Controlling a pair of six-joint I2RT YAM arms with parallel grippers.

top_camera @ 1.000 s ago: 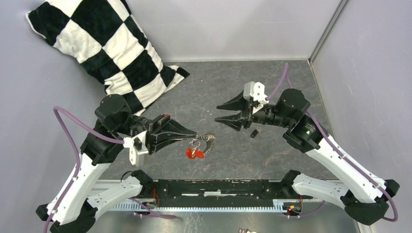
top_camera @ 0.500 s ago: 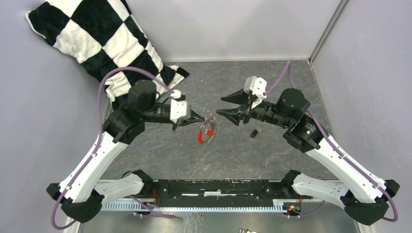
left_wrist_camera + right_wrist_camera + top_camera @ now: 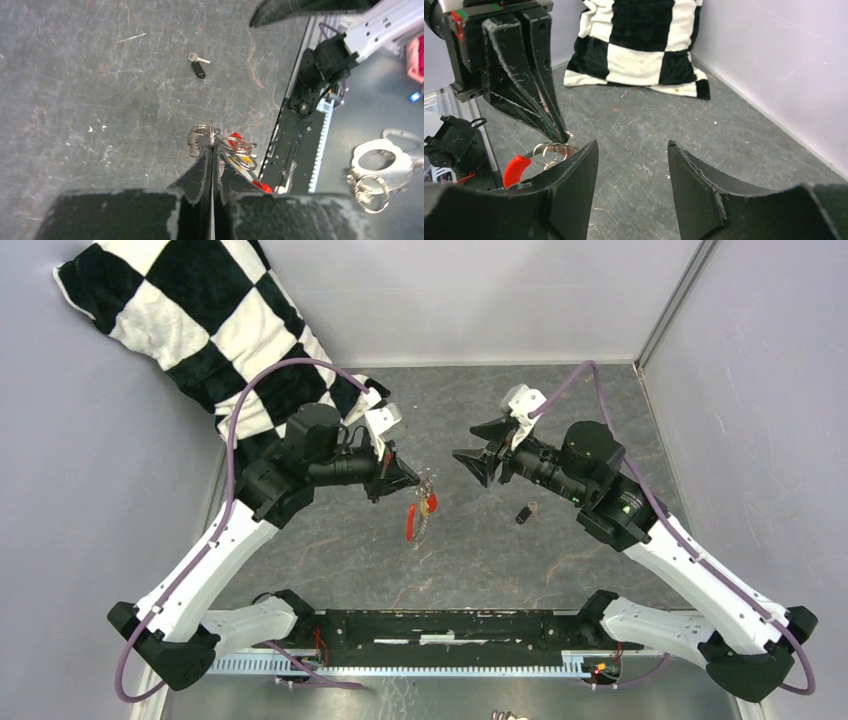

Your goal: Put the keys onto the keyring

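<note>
Grey wire keyring (image 3: 424, 492) with a red sleeve hangs pinched in the left pincer (image 3: 413, 480); spread right pincer (image 3: 466, 443) faces it nearby, black-tagged key (image 3: 524, 512) lying apart on the table (image 3: 480, 560)

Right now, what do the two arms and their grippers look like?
The left arm and right arm have white links, black joints, and a looping purple cable each. The left gripper and right gripper have scuffed, black, wedge-shaped fingers.

Bright, even light casts faint soft shadows (wrist views blur slightly close to the lens)
</note>
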